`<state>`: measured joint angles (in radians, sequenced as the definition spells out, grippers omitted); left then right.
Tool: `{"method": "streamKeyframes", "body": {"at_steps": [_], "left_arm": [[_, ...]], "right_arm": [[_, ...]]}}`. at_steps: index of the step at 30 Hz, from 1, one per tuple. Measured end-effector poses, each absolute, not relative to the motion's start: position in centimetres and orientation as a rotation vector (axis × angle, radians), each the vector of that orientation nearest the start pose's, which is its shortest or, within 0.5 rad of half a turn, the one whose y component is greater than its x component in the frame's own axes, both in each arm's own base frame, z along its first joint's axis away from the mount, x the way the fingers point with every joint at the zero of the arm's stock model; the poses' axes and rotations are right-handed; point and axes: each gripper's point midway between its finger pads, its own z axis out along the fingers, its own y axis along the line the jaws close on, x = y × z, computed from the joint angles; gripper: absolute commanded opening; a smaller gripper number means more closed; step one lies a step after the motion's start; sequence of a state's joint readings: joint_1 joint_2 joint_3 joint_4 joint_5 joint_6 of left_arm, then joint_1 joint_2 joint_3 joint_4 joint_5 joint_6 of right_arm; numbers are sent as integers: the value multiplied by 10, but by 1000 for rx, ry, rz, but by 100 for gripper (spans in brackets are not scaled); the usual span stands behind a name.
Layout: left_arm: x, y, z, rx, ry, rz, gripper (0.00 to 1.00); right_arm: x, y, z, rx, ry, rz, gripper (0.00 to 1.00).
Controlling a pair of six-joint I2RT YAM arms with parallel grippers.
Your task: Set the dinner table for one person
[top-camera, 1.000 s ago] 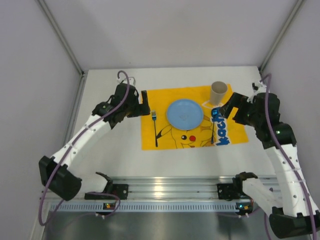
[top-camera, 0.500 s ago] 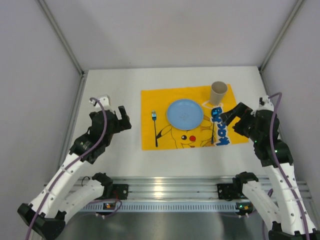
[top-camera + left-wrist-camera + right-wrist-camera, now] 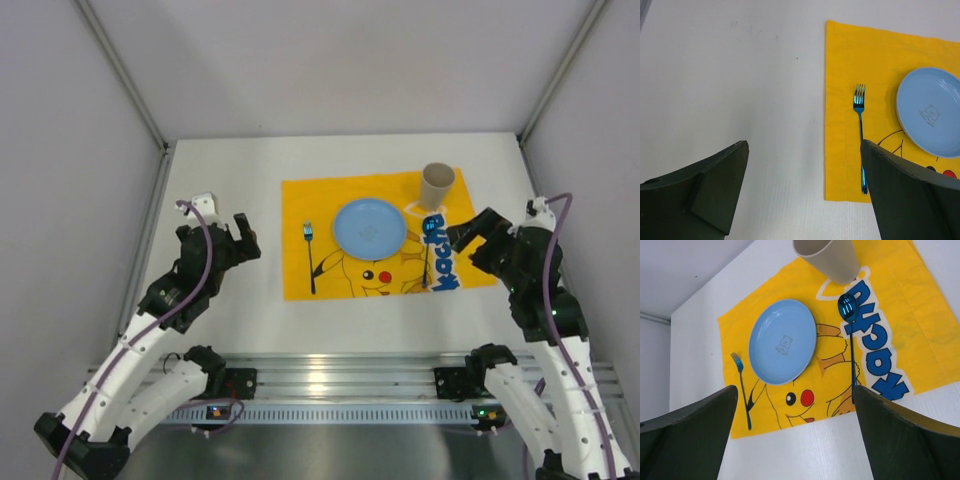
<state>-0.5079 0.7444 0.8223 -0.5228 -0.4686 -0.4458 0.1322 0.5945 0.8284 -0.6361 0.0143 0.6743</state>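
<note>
The white dinner table (image 3: 225, 175) bears a yellow Pikachu-print mat (image 3: 300, 200). On the mat lie a light blue plate (image 3: 370, 225), a blue fork (image 3: 310, 256) left of it, a blue spoon (image 3: 428, 250) right of it, and a beige cup (image 3: 437, 185) at the mat's far right corner. My left gripper (image 3: 244, 236) is open and empty, left of the mat over bare table. My right gripper (image 3: 468, 234) is open and empty at the mat's right edge. The left wrist view shows the fork (image 3: 860, 120) and plate (image 3: 930, 112); the right wrist view shows the plate (image 3: 782, 340), cup (image 3: 830, 257) and spoon (image 3: 850, 335).
Grey walls close in the table on the left, far and right sides. A metal rail (image 3: 340, 375) with the arm bases runs along the near edge. Bare white tabletop lies left of the mat and in front of it.
My left arm has drawn back from the mat's left edge, leftward and toward the near side. My right arm has pulled back a little to the right. The items on the mat have not moved.
</note>
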Motion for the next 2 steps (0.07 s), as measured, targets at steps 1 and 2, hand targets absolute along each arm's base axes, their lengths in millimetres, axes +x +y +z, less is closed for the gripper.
{"method": "streamKeyframes", "body": {"at_steps": [1,2], "left_arm": [[262,-73,235,-233,1954,-151,99],[262,-73,235,-232,1954,-151,98]], "right_arm": [[237,55,249,547,1927,506,100],[237,54,249,550,1927,501,100]]}}
